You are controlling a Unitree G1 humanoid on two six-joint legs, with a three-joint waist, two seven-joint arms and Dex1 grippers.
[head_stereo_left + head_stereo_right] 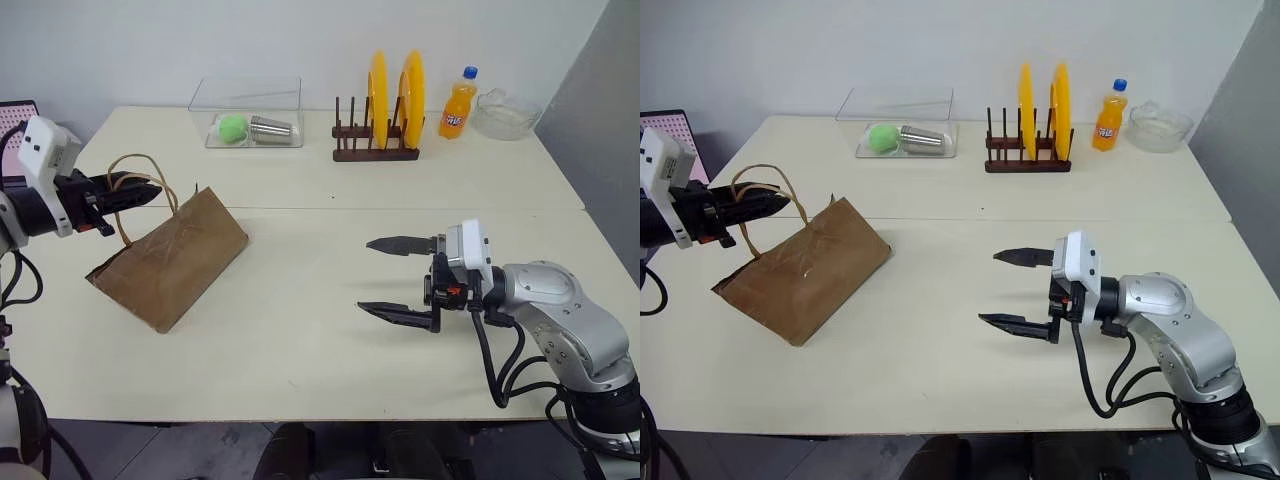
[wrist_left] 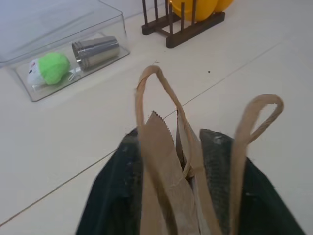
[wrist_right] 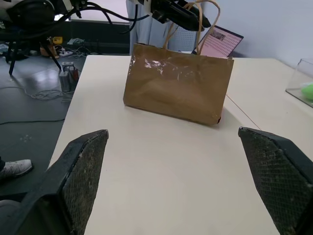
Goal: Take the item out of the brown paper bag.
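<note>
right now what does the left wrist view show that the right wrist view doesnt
Left wrist view alone: the left end effector partly open, its fingers through the brown paper bag's cord handles, the clear box holding a green toy and a steel cup, and the foot of the plate rack.

Right wrist view alone: the right end effector wide open, the bag's whole creased side, and a laptop behind it.

Both: the brown paper bag, its handles, the table.

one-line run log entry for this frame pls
left gripper: partly open, fingers through brown kraft paper bag's cord handles | right gripper: open, across table from bag, apart | bag: tilted on table | item: hidden
</note>
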